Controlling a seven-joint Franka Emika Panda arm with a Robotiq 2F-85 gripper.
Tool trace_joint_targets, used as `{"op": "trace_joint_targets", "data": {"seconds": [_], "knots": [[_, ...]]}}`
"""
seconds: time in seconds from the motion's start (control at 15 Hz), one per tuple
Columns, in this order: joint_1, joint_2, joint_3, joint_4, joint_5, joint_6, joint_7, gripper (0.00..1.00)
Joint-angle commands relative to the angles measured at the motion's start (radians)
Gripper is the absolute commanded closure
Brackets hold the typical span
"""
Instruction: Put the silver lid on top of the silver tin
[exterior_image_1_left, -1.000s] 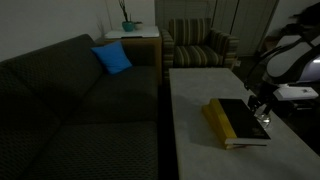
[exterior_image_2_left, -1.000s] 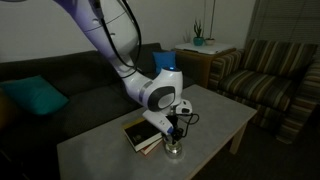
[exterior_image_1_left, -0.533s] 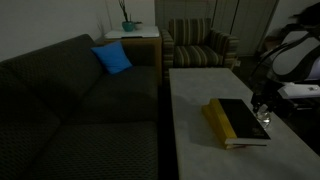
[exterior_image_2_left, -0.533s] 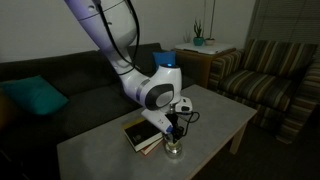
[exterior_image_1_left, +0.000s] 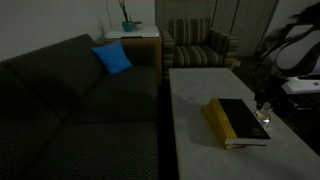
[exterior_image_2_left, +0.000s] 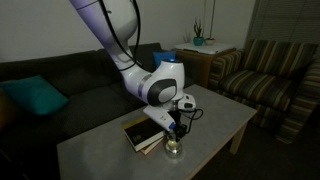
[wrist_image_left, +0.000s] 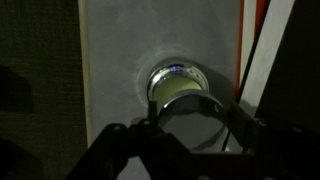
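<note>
Presently: a pale, jointed robot arm (exterior_image_2_left: 105, 25) arches down from above, elbow high, its wrist bent so that the black two-fingered gripper (exterior_image_2_left: 179, 124) points straight down over a pale rectangular table (exterior_image_2_left: 215, 120). The jaws stand at middling width, clasping by its edges the silver lid (wrist_image_left: 188, 118), a thin flat round metal disc, dim in the wrist view. Directly beneath the jaws is the silver tin (wrist_image_left: 176, 82), small, round, shallow and shiny-rimmed, standing on the table. Just beside the jaws a black-and-yellow rectangular book (exterior_image_2_left: 140, 136) lies flat. Well beyond them is a dark fabric sofa (exterior_image_1_left: 70, 100) with a blue cushion (exterior_image_1_left: 112, 58).
</note>
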Motion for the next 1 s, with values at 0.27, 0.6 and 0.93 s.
{"op": "trace_joint_targets", "data": {"seconds": [0.27,0.6,0.93], "knots": [[-0.032,0.083,0.045,0.166,0.025,-0.21,-0.057,0.56],[-0.029,0.163,0.038,0.277,0.057,-0.296,-0.024,0.56],[-0.025,0.212,0.035,0.361,0.075,-0.329,-0.011,0.56]]}}
